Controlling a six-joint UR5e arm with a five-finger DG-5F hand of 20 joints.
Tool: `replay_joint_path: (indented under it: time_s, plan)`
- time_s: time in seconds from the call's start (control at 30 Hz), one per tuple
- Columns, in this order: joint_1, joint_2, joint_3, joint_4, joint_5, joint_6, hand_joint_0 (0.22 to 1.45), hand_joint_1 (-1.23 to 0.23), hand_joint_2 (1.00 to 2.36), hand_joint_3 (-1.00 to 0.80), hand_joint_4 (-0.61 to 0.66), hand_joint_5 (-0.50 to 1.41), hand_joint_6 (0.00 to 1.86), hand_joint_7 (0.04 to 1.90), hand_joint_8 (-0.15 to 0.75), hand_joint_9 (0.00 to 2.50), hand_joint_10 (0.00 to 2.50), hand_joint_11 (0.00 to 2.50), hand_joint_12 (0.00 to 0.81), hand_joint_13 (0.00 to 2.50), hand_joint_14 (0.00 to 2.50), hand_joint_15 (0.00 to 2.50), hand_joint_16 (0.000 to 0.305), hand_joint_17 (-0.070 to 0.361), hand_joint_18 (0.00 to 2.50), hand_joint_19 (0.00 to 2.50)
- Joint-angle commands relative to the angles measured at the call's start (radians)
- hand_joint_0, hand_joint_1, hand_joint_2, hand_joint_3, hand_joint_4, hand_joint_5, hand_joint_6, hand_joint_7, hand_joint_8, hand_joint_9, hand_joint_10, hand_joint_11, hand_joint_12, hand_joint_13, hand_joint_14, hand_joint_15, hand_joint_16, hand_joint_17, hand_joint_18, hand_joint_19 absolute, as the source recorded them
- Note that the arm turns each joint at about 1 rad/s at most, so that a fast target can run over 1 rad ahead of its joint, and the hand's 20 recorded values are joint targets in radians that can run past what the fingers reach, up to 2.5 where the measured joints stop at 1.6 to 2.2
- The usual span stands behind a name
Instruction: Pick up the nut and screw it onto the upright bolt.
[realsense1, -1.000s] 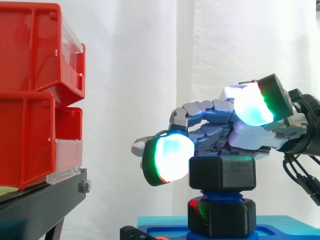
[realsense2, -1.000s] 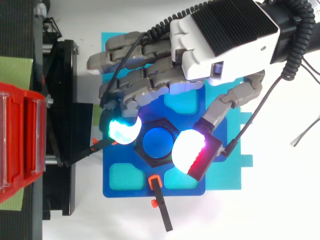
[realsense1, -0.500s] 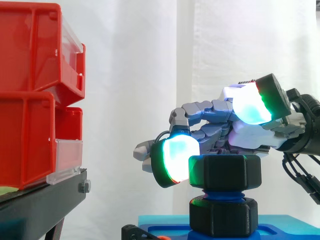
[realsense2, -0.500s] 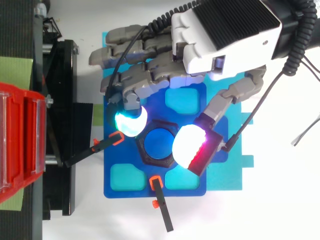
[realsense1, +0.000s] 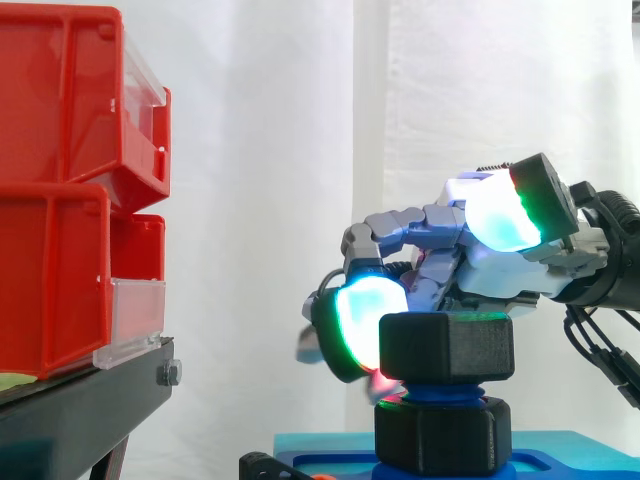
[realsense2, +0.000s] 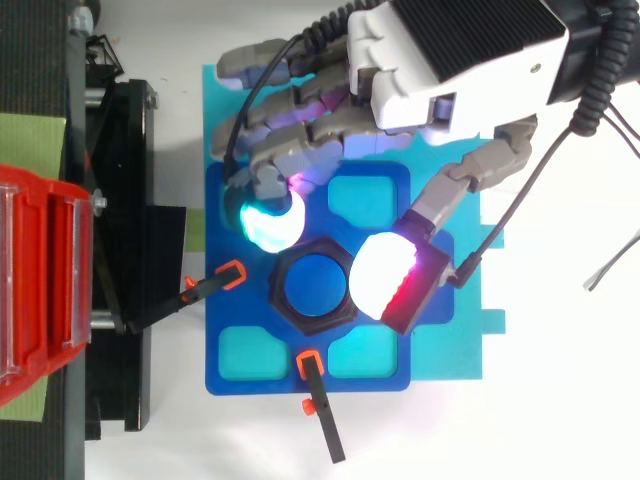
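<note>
A black hex nut (realsense1: 447, 347) (realsense2: 315, 291) sits on the threads of the upright blue bolt (realsense1: 441, 392), above a second black hex piece (realsense1: 440, 436) at the bolt's foot. My hand (realsense2: 455, 60) reaches in from the upper right with its fingers curled over the nut. A cyan-glowing fingertip (realsense1: 365, 325) (realsense2: 268, 222) presses the nut's upper-left corner. The white-and-red thumb pad (realsense2: 385, 281) lies over the nut's right rim; in the side view it (realsense1: 505, 210) stands higher than the nut.
The bolt rises from a blue fixture plate (realsense2: 235, 345) with teal pockets on a teal base. Two black clamps with orange tips (realsense2: 232, 274) (realsense2: 311, 365) point at the nut. Red bins (realsense1: 60, 190) on a black stand (realsense2: 125, 250) stand at the left.
The cyan fingertip swung from the nut's left side round to its upper-left corner, and the hand shifted up and right in the top view. The nut turned slightly on the bolt.
</note>
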Motion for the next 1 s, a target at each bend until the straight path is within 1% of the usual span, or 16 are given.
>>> replay_joint_path:
  time_s: [0.0,0.03,0.07,0.13,0.17,0.2,0.27,0.53,0.7,0.83,0.87,0.97]
  plan:
    - [-0.001,0.000,0.000,0.002,-0.001,0.000,0.52,-0.27,1.00,-0.50,0.15,0.09,0.50,1.44,0.110,1.36,0.00,0.00,0.093,0.71,0.00,0.00,0.001,-0.002,0.32,0.00]
    - [-0.003,0.000,0.002,0.000,-0.001,0.000,0.52,-0.27,1.00,-0.50,0.14,0.09,0.50,1.43,0.105,1.40,0.00,0.00,0.078,0.75,0.00,0.00,0.003,-0.008,0.36,0.00]
    - [-0.004,0.000,0.002,0.002,-0.001,0.000,0.52,-0.28,1.00,-0.50,0.12,0.10,0.50,1.45,0.106,1.50,0.00,0.00,0.058,0.81,0.00,0.00,0.006,-0.014,0.43,0.00]
    - [-0.007,0.000,0.008,-0.003,-0.002,0.000,0.52,-0.29,1.00,-0.50,0.10,0.10,0.51,1.43,0.110,1.59,0.00,0.00,0.043,0.92,0.00,0.00,0.009,-0.021,0.53,0.00]
    - [-0.009,0.000,0.009,-0.005,-0.002,0.000,0.52,-0.29,1.00,-0.50,0.11,0.10,0.52,1.43,0.111,1.61,0.00,0.00,0.045,0.95,0.00,0.00,0.009,-0.021,0.56,0.00]
    - [-0.010,0.000,0.015,-0.005,-0.012,0.000,0.52,-0.29,1.00,-0.50,0.10,0.10,0.53,1.41,0.123,1.63,0.00,0.00,0.046,0.98,0.00,0.00,0.010,-0.022,0.59,0.00]
    - [-0.012,0.000,0.018,-0.005,-0.018,-0.001,0.52,-0.29,1.00,-0.50,0.10,0.10,0.54,1.40,0.138,1.64,0.00,0.00,0.050,1.01,0.00,0.00,0.010,-0.022,0.62,0.00]
    - [-0.015,0.002,0.021,-0.006,-0.024,-0.003,0.52,-0.29,1.00,-0.50,0.09,0.09,0.57,1.31,0.170,1.73,0.00,0.01,0.067,1.12,0.00,0.00,0.009,-0.020,0.73,0.00]
    - [-0.021,0.008,0.021,-0.009,-0.036,-0.005,0.52,-0.29,1.00,-0.50,0.09,0.09,0.59,1.27,0.193,1.86,0.01,0.16,0.091,1.26,0.00,0.00,0.008,-0.018,0.86,0.00]
    - [-0.024,0.017,0.020,-0.023,-0.042,-0.006,0.52,-0.29,1.00,-0.50,0.08,0.09,0.59,1.28,0.206,1.88,0.01,0.20,0.102,1.28,0.00,0.00,0.007,-0.016,0.87,0.00]
    - [-0.026,0.022,0.021,-0.029,-0.044,-0.006,0.52,-0.29,1.00,-0.50,0.08,0.08,0.60,1.27,0.223,1.87,0.01,0.21,0.102,1.24,0.00,0.00,0.005,-0.012,0.86,0.00]
    - [-0.027,0.028,0.020,-0.037,-0.044,-0.008,0.52,-0.29,1.00,-0.50,0.11,0.07,0.54,1.39,0.270,1.77,0.01,0.24,0.142,1.18,0.00,0.00,0.000,0.000,0.76,0.00]
